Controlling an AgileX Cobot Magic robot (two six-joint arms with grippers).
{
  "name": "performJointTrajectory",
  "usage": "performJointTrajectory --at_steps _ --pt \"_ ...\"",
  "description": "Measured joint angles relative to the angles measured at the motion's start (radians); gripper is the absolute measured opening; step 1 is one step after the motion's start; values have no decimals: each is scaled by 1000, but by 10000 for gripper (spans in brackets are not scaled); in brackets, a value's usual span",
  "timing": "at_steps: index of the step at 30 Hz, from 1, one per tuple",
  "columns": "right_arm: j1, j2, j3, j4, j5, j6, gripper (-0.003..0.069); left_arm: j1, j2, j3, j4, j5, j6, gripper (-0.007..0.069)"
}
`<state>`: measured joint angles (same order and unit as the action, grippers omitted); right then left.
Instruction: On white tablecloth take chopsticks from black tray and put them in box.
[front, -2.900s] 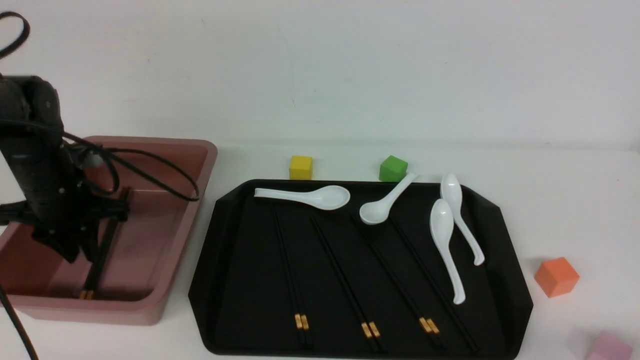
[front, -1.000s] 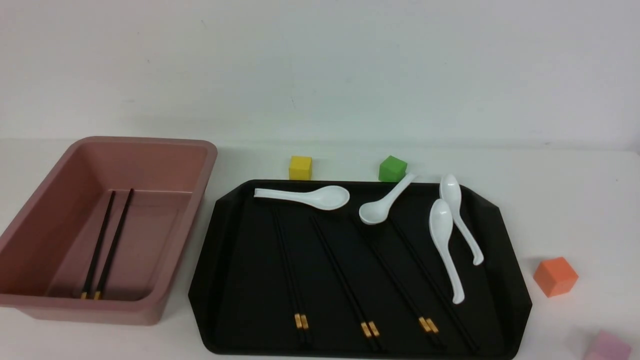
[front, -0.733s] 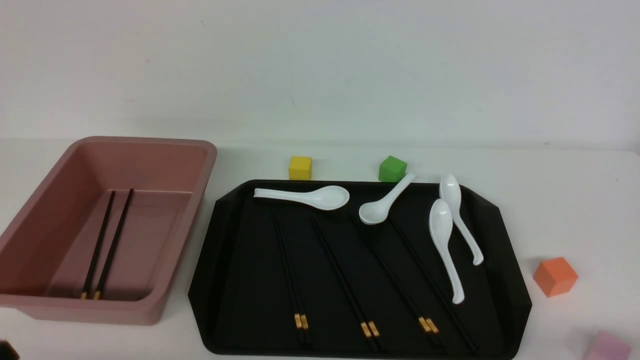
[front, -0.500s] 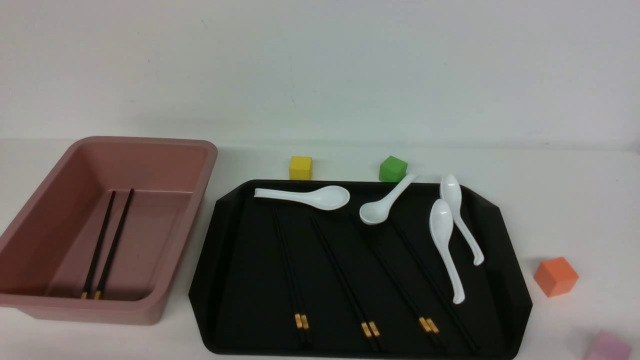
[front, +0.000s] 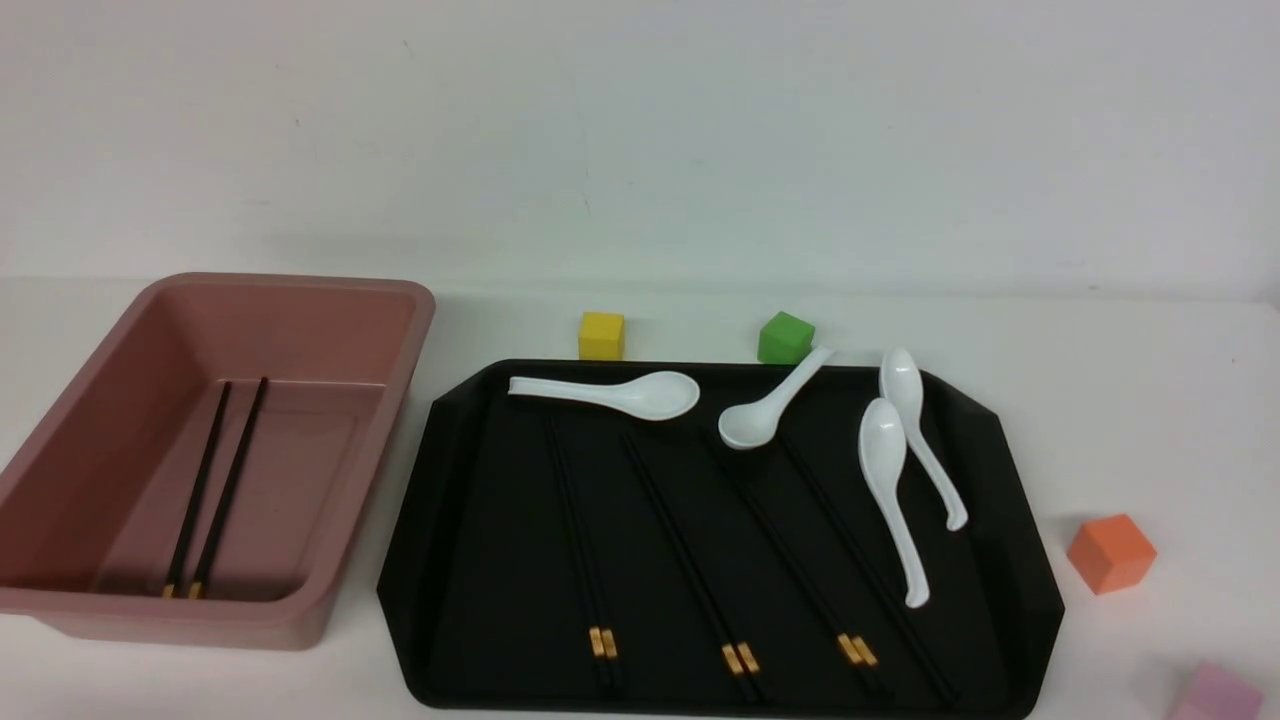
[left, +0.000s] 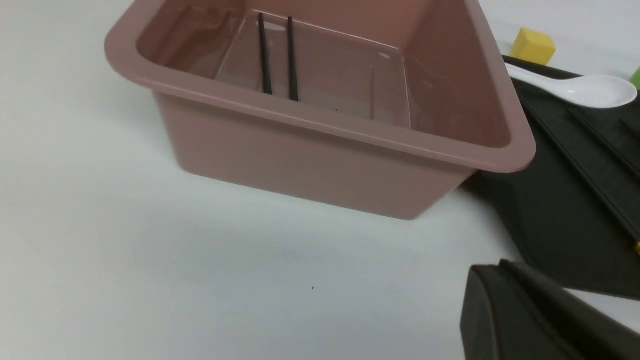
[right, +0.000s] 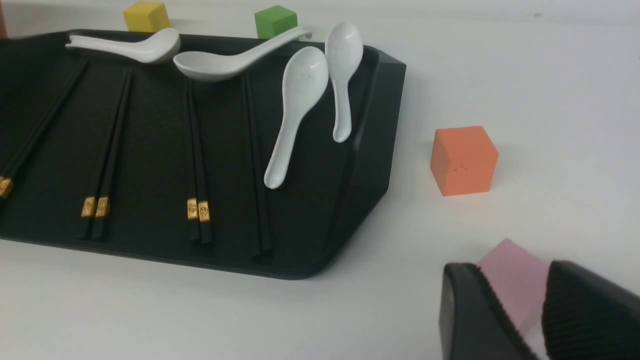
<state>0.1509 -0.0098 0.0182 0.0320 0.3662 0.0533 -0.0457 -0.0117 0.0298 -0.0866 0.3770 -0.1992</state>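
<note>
White tablecloth lies bare beyond black tray rim

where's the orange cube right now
In the front view the orange cube sits on the white tablecloth, right of the black tray, beyond the pink cube.

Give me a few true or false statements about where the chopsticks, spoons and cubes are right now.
1. One pair of chopsticks lies in the box. True.
2. The tray holds four spoons. True.
3. The orange cube sits on the tray. False: it sits on the cloth beside the tray.
4. The box holds a spoon. False: only chopsticks are in it.
5. The yellow cube and green cube sit behind the tray. True.
</note>
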Motion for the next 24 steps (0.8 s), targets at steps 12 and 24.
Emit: performJointTrajectory --at_steps 12,24 --pt "0 0 0 0 0 0 242 0 0 0 0 1 -2 6" --pt "0 0 0 0 0 0 242 0 0 0 0 1 -2 21"
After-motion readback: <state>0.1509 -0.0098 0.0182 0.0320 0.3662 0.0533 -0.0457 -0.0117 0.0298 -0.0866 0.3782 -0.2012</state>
